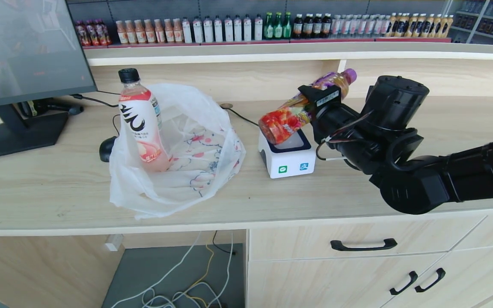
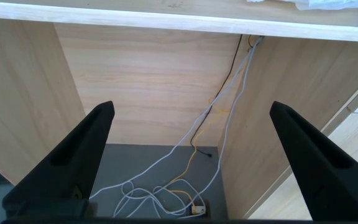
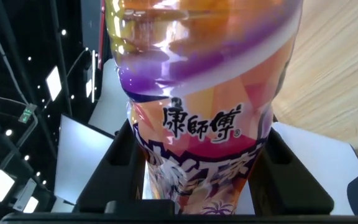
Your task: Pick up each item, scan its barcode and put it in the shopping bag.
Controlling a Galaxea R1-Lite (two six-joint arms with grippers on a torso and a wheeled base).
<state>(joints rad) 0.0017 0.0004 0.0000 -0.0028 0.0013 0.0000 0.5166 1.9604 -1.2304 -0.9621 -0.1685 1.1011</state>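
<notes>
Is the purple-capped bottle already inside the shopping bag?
No, the right end effector holds the purple-capped bottle above the scanner.

This is a shop, at its checkout. Rows of bottled drinks (image 1: 263,26) line a shelf (image 1: 246,47) behind a wooden counter (image 1: 58,188), which carries a monitor (image 1: 24,47), a white scanner (image 1: 287,161) and a plastic shopping bag (image 1: 203,149).

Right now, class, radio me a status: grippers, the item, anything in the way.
Left gripper open, below counter. Right gripper shut on fruit drink bottle, tilted over scanner. Pink bottle already upright in shopping bag.
</notes>
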